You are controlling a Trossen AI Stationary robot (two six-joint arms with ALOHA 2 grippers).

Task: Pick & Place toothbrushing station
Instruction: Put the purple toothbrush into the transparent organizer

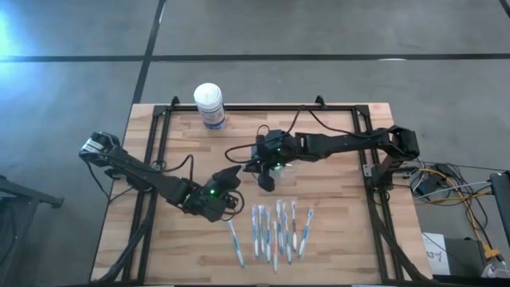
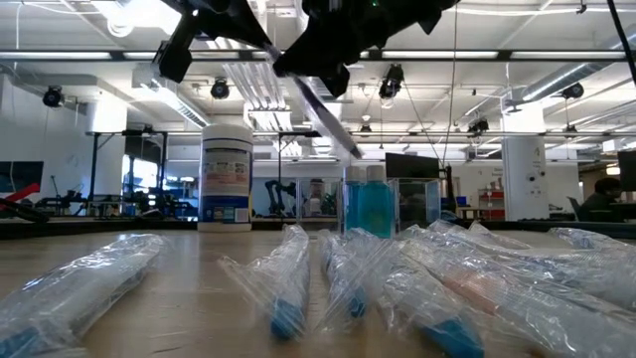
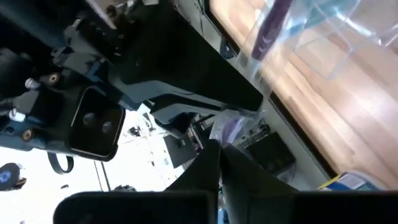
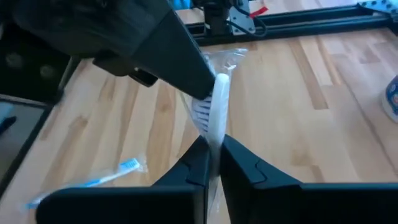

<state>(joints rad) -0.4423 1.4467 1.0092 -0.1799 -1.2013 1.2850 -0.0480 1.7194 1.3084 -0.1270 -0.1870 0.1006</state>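
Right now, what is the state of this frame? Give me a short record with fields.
left hand: raised over mid-table, shut on the wrapped brush
right hand: shut on the same brush, facing the left hand
brush: in the air, held by both hands
holder: on the table by the right hand, not gripped
spare brushes: wrapped, in a row near the front edge
canister: upright at the back of the table

Both my grippers meet mid-table beside the clear holder [image 1: 280, 170], holding the same brush. Wrapped toothbrushes [image 1: 275, 229] clutter the near edge; white canister [image 1: 210, 105] stands far-left. Bare wood elsewhere lets me pass.
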